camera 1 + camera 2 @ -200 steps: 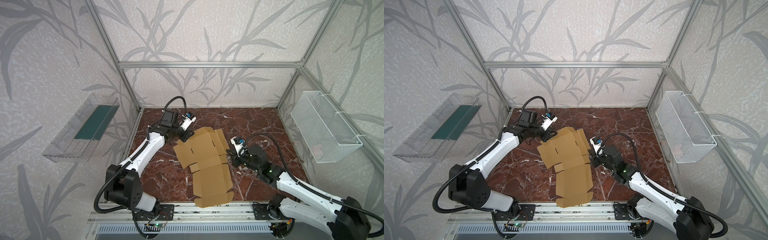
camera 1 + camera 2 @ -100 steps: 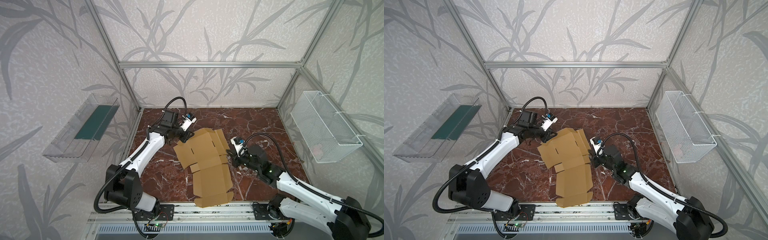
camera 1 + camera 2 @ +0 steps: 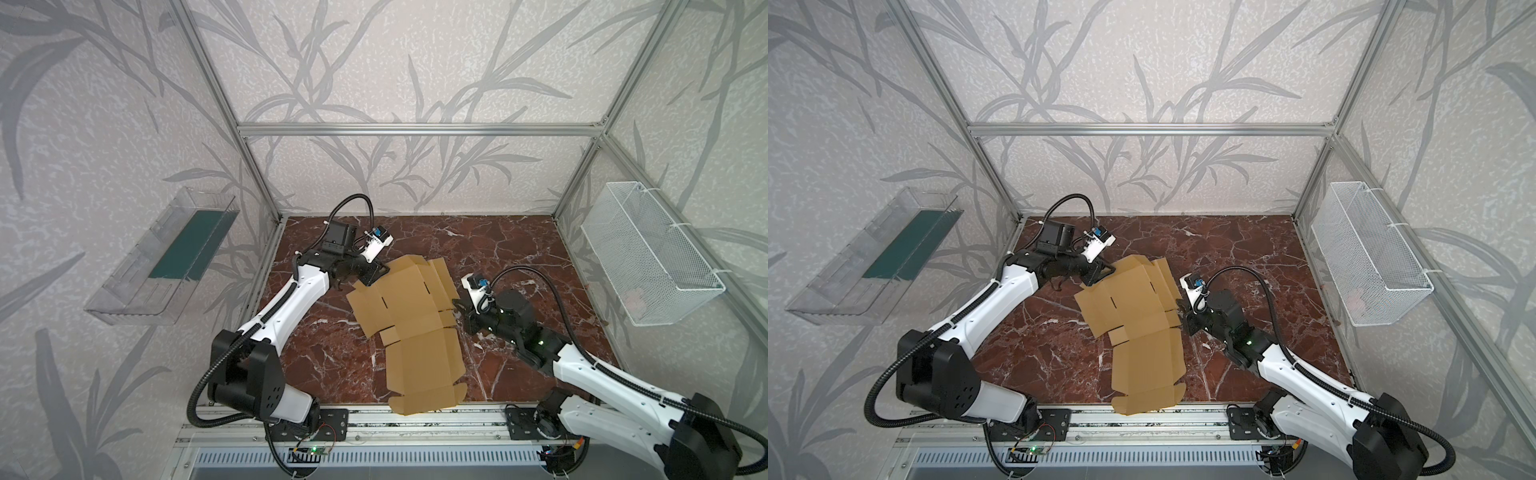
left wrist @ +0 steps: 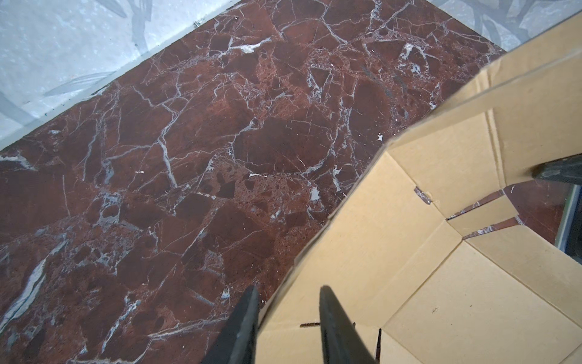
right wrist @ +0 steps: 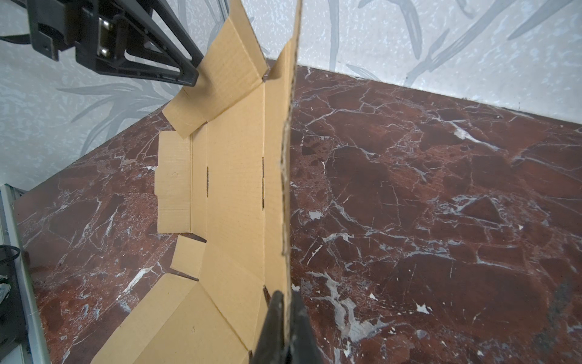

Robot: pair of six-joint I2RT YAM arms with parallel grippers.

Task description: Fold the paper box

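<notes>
At the near edge of the red-brown marbled tabletop (image 3: 519,257), the tan corrugated cardboard paper box (image 3: 419,357), a die-cut sheet only partly folded, is seen with its near flap overhanging the silver aluminium rail (image 3: 478,417). Its main panel is held tilted off the table between the two grippers, and its far panels and flaps are raised. Just right of the sheet's middle, an upright side flap is clamped edge-on between the closed fingers of the right gripper (image 5: 285,297). Farther off and to the left, a raised flap edge is straddled by the left gripper (image 4: 288,291), whose jaws are parted, one finger on each side of the cardboard. On the left wall a clear plastic bin (image 3: 137,286) is mounted, and a dark green flat panel (image 3: 191,245) is seen inside it. On the right wall a white wire-mesh basket (image 3: 648,257) is hung. A small pale pinkish item (image 3: 633,296) is seen at its bottom, too blurred to be identified.
</notes>
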